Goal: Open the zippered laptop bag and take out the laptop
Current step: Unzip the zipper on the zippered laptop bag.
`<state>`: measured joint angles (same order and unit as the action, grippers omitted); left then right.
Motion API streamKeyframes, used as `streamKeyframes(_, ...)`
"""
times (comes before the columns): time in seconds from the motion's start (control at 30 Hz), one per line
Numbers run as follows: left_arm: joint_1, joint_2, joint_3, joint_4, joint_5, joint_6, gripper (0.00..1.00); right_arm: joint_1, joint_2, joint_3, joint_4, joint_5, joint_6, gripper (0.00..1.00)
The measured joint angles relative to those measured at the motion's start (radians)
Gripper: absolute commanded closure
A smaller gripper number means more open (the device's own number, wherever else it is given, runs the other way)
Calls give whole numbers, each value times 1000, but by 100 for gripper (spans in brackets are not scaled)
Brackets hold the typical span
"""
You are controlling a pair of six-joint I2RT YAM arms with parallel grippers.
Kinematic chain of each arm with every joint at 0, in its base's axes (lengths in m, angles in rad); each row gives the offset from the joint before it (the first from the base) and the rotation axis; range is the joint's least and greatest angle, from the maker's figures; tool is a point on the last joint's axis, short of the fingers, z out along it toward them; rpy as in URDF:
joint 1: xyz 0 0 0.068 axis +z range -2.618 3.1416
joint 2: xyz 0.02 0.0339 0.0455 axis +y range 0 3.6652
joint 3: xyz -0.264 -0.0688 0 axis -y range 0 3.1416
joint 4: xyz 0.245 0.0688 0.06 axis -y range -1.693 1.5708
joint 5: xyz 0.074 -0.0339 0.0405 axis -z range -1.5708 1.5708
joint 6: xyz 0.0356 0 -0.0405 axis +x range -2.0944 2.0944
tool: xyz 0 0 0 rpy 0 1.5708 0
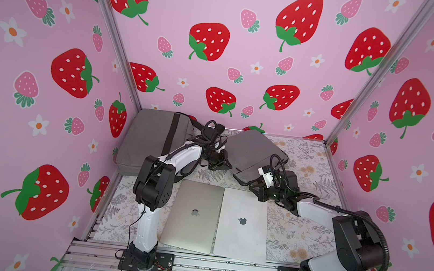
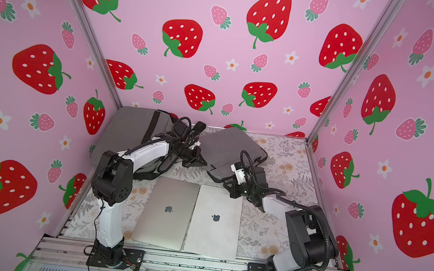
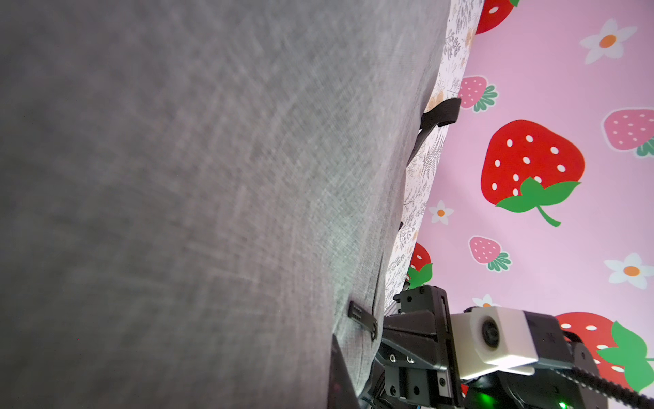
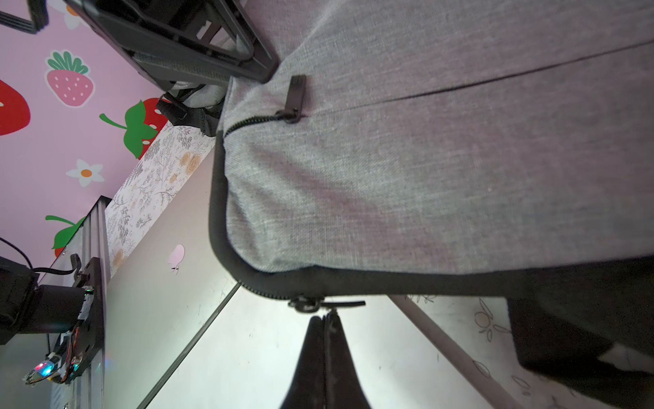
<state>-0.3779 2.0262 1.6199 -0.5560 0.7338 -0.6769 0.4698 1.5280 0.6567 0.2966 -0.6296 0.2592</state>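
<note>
laptop bag (image 1: 253, 152): lying tilted at the back of the worktop (image 1: 296, 236). my right tool (image 4: 327, 320) is pinching shut at its zipper pull (image 4: 320, 304); my left tool (image 1: 222, 160), closed, is bracing its edge. risk: pinch may be catching too little tab, slipping off under pull.

No words or numbers legible, only brand marks: Apple logo (image 1: 195, 212) on the darker silver laptop (image 1: 187, 231) — second Apple logo (image 1: 242, 221) on the paler laptop (image 1: 242, 240).

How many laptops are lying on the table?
2. The darker laptop lies nearer the left arm; the paler laptop beside it. More may hide inside the larger bag or the smaller bag.
</note>
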Motion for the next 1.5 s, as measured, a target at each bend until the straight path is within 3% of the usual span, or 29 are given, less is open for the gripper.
streamKeyframes(0.03,0,0,2,-2,0,0,100,2,-2,-2,-4,0,-3,100)
streamKeyframes(0.13,0,0,8,-7,0,1,100,9,-22,-16,-26,18,-27,65)
streamKeyframes(0.33,0,0,10,-10,-1,0,100,97,-131,-80,-15,222,-99,58)
streamKeyframes(0.5,0,0,10,-10,-1,0,100,179,-160,-108,39,432,-150,59)
streamKeyframes(0.67,-4,0,10,-10,-6,-2,100,211,-135,-106,89,555,-182,59)
streamKeyframes(1.03,-13,0,10,-10,-19,-8,100,249,-35,-76,148,626,-188,63)
streamKeyframes(1.13,-14,0,10,-10,-20,-8,100,255,-35,-74,163,644,-183,68)
streamKeyframes(1.5,-17,0,14,-18,-31,-7,100,266,-38,-71,156,690,-173,99)
